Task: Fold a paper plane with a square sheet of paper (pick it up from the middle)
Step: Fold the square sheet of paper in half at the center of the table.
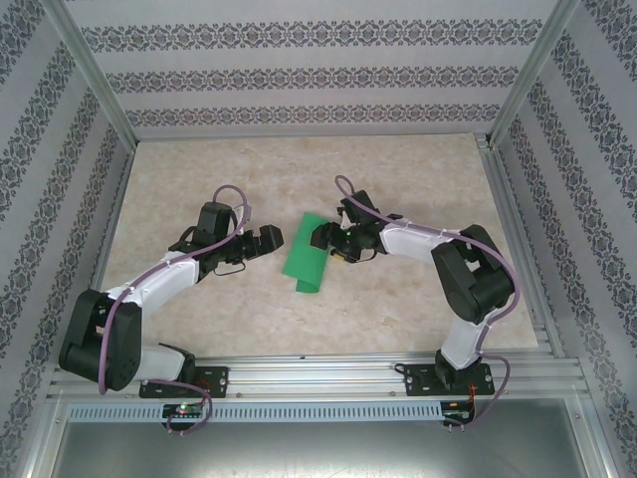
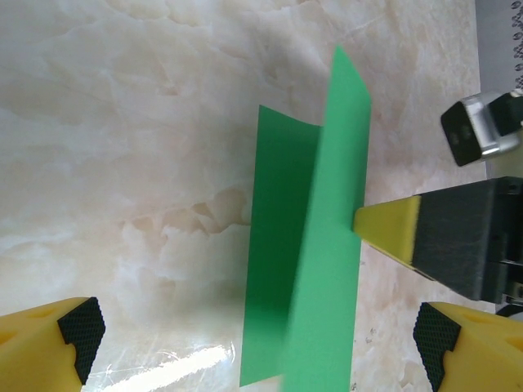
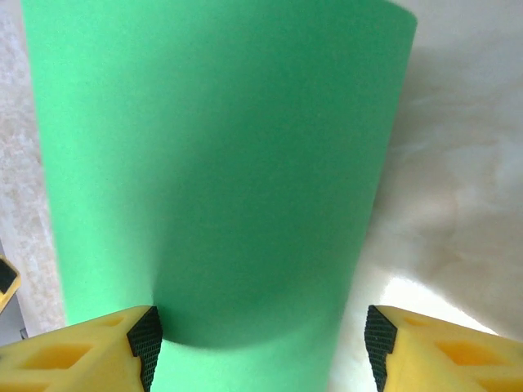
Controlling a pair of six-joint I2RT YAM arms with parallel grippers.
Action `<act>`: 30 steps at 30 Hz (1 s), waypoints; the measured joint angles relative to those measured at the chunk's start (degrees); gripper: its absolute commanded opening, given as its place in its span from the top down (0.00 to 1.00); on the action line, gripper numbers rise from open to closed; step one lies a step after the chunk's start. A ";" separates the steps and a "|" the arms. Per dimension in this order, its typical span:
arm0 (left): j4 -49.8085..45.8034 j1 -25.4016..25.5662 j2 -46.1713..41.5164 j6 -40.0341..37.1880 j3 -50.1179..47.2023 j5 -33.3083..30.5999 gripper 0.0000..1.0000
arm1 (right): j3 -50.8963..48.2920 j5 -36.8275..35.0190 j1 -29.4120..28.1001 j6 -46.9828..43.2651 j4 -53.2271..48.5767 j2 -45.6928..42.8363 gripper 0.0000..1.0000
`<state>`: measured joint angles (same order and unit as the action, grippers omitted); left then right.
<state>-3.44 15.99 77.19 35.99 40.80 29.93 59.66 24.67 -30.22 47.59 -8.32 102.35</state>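
Bright-green and creased lengthwise, the square sheet of paper (image 1: 307, 261) lies near the middle of the marbled surface (image 1: 199, 179), a little toward the near edge, with one flap standing up from the fold. The left gripper (image 1: 269, 239) hovers just beside the sheet's left side, jaws spread wide and holding nothing. The right gripper (image 1: 320, 237) sits at the sheet's far right edge with its jaws parted (one yellow fingertip (image 2: 384, 227) touches the raised flap, the other stands clear), so the paper is released.
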 measured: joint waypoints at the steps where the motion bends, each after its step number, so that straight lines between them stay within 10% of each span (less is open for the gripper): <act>1: 0.02 0.11 0.02 0.00 0.00 0.11 0.00 | 0.04 -0.15 0.04 -0.15 -0.44 -0.35 0.33; 30: 0.07 1.31 2.91 -0.02 0.00 1.57 0.00 | -2.32 3.93 1.75 -0.98 4.83 2.47 0.56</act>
<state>-3.38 17.30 80.09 35.97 40.80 31.51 57.34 28.60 -28.47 46.61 -3.49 104.81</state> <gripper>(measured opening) 0.999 0.446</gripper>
